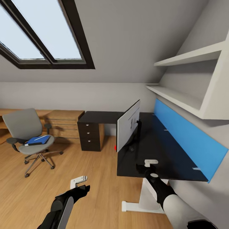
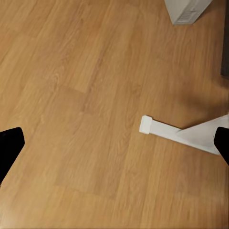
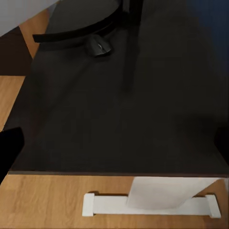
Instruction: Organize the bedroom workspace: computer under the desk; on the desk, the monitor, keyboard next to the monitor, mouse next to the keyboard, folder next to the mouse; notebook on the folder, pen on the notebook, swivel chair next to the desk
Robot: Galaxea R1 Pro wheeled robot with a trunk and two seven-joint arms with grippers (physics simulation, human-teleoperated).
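Note:
The grey swivel chair (image 1: pixel 26 132) stands on the wooden floor at the left, away from the desk. A blue folder (image 1: pixel 37 140) lies on its seat. The black desk (image 1: pixel 159 152) runs along the right wall, and the monitor (image 1: pixel 128 125) stands on it, turned edge-on to me. A dark mouse (image 3: pixel 99 46) rests beside the monitor's curved stand (image 3: pixel 76 32). My right gripper (image 1: pixel 149 165) hangs open over the desk's near edge with nothing in it. My left gripper (image 1: pixel 79 183) is open above bare floor, near the desk's white foot (image 2: pixel 160 128).
A blue panel (image 1: pixel 187 136) backs the desk, with white shelves (image 1: pixel 187 95) above it. A black drawer unit (image 1: pixel 90 133) and a wooden dresser (image 1: pixel 65 124) stand against the far wall. A white boxy object (image 2: pixel 187 10) sits on the floor.

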